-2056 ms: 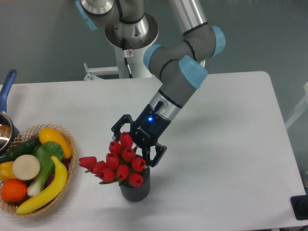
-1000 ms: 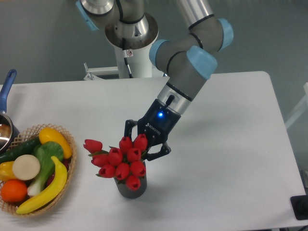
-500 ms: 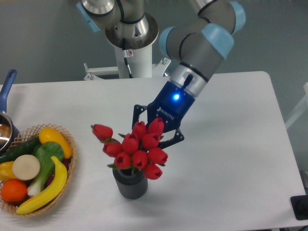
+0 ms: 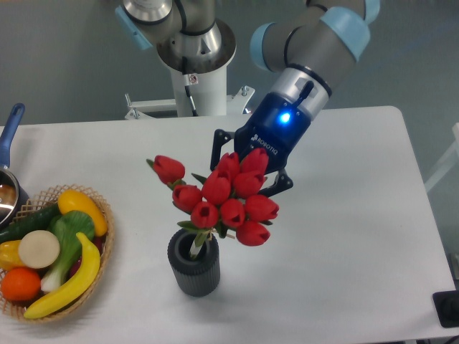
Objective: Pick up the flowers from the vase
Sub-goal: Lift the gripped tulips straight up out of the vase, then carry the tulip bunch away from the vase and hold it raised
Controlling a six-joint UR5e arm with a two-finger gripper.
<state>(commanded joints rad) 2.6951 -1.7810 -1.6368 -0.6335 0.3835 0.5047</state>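
Only the one fixed camera here. The end effector [image 4: 247, 172] is clamped onto the flowers [image 4: 222, 198], with its fingers mostly tucked behind the red buds. The bunch hangs in the air above the vase [image 4: 193, 262], tilted, and just the stem tip [image 4: 196, 244] reaches the vase's mouth. The vase stands upright on the white worktop [image 4: 344, 215]. Off to the left there's a wicker basket [image 4: 100, 247] full of fruit and veg, well apart from the vase.
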